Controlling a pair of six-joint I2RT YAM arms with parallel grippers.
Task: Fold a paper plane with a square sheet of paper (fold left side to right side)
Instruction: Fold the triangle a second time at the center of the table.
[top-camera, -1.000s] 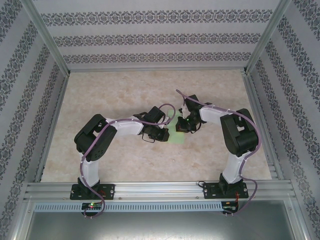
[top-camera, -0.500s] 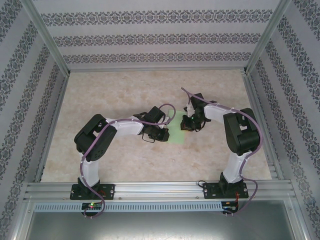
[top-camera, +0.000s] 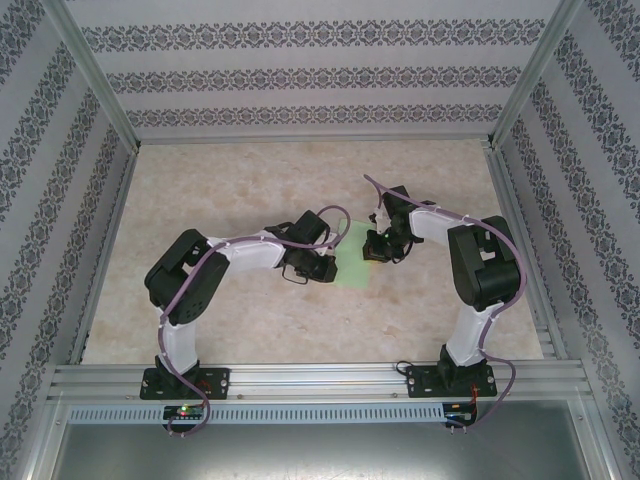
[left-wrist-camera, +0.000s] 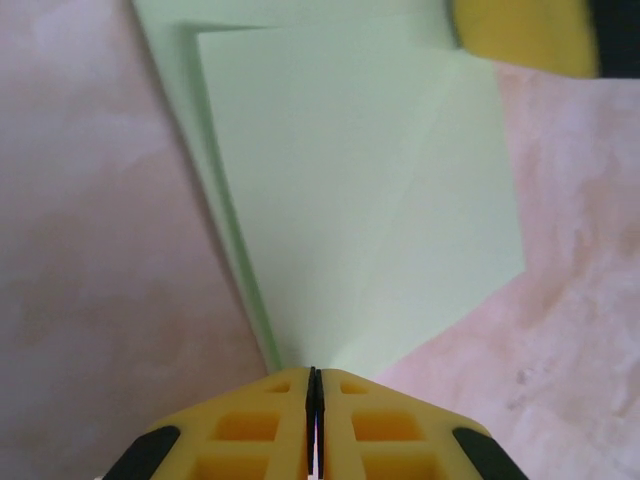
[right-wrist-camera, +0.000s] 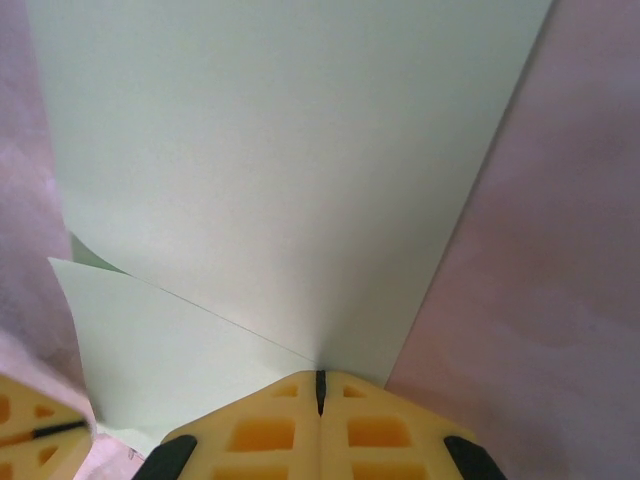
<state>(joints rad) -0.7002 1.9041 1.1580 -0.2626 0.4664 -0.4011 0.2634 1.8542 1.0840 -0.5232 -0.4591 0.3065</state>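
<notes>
The light green sheet of paper (top-camera: 352, 270) lies on the table between the two grippers, partly folded, with overlapping layers and a diagonal crease (left-wrist-camera: 350, 190). My left gripper (top-camera: 322, 268) is at its left edge. In the left wrist view its yellow jaws (left-wrist-camera: 313, 372) are shut, with the tips at the paper's pointed near corner. My right gripper (top-camera: 376, 250) is at the paper's right side. Its jaws (right-wrist-camera: 320, 378) are shut too, tips down on the paper (right-wrist-camera: 290, 170) where a crease line ends. Nothing shows clamped between either pair of fingers.
The tabletop (top-camera: 250, 190) is beige marble pattern, fenced by patterned walls and aluminium rails (top-camera: 310, 378) at the near edge. The right gripper's yellow finger (left-wrist-camera: 525, 35) shows at the far end of the paper, and the left gripper's finger (right-wrist-camera: 30, 425) shows beside its near corner.
The right gripper has slid a little to the right and back along the paper, uncovering more green. The left arm has barely shifted. Both grippers stayed shut.
</notes>
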